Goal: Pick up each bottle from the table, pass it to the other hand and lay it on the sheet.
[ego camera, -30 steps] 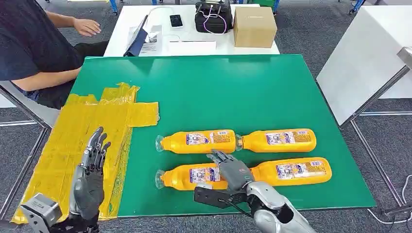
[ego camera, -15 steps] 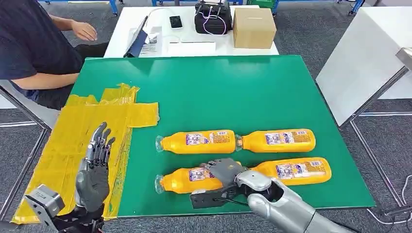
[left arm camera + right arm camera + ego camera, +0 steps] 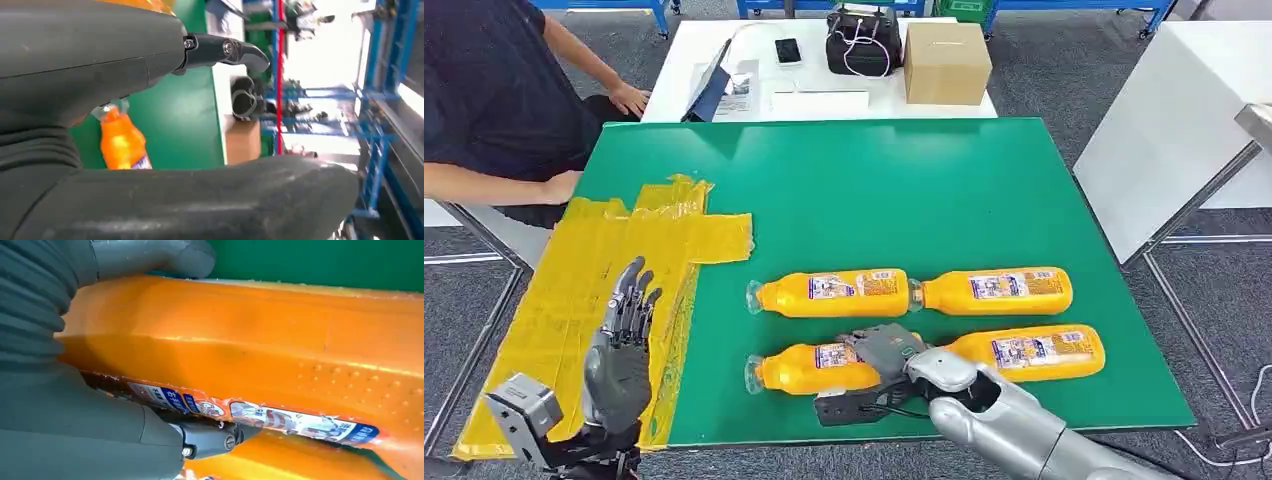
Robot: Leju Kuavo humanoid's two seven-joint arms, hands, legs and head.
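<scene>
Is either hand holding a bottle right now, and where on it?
The right hand grips the near-left bottle at its wide base end. The left hand holds nothing.

Near-left bottle [image 3: 809, 367]: right hand [image 3: 886, 352] is covering its base end.
Bottle labels: print is appearing too small to read.
Person [image 3: 484, 95]: picture's edge is cutting off the upper body.
</scene>
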